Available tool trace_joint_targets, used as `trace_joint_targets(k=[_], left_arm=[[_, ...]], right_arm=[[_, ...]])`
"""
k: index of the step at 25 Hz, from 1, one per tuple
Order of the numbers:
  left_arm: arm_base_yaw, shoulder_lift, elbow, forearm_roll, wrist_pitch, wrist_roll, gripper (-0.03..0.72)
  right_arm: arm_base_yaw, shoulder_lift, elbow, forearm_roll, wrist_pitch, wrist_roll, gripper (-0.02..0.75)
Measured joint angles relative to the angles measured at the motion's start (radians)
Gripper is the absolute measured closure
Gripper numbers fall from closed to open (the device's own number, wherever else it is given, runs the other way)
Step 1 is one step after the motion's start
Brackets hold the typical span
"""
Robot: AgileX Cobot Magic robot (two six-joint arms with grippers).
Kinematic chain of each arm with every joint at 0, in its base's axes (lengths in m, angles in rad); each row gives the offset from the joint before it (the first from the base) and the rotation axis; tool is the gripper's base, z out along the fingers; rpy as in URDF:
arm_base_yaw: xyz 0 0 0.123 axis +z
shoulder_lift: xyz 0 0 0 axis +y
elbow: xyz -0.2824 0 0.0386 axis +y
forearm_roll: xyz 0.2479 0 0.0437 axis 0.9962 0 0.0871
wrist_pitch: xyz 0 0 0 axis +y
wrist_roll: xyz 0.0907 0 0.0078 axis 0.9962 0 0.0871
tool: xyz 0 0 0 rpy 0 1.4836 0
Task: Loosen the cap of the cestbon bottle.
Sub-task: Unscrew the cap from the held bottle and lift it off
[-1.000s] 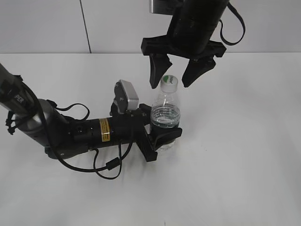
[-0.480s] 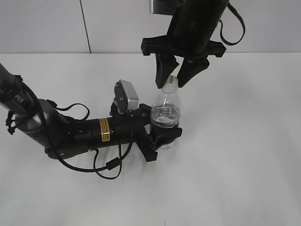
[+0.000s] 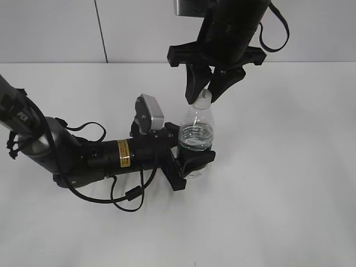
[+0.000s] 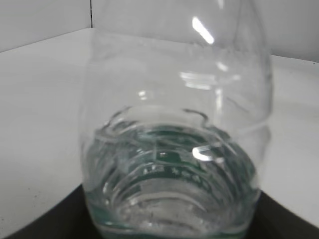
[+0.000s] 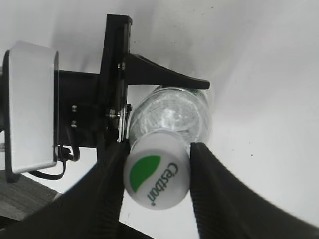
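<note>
The cestbon bottle (image 3: 196,132) stands upright on the white table, clear and ribbed, with a green label band showing low down in the left wrist view (image 4: 174,164). My left gripper (image 3: 194,147) reaches in from the left and is shut on the bottle's lower body. My right gripper (image 3: 204,93) hangs down from above. Its two black fingers press on either side of the white cap (image 5: 157,172), which bears a green leaf mark and the word Cestbon. In the exterior view the cap (image 3: 204,95) is mostly visible between those fingers.
The left arm (image 3: 83,156) lies low across the table (image 3: 289,183) with a loose black cable (image 3: 129,194) in front of it. A grey wall (image 3: 55,28) rises behind the table's far edge.
The right gripper's fingers have come together from wide apart beside the cap to pressing on it. The left gripper and the bottle have not moved.
</note>
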Motion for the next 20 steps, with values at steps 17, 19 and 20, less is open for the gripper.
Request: trace_joint_targets(k=[17, 19, 20], left_arm=[[0.000, 0.000, 0.000, 0.004, 0.000, 0.008, 0.285], [0.000, 0.000, 0.000, 0.005, 0.000, 0.008, 0.285], [0.000, 0.000, 0.000, 0.005, 0.000, 0.008, 0.285]], right_arm=[[0.000, 0.000, 0.000, 0.022, -0.003, -0.398, 0.433], [0.000, 0.000, 0.000, 0.026, -0.003, -0.479, 0.433], [0.000, 0.000, 0.000, 0.028, -0.004, -0.525, 0.433]])
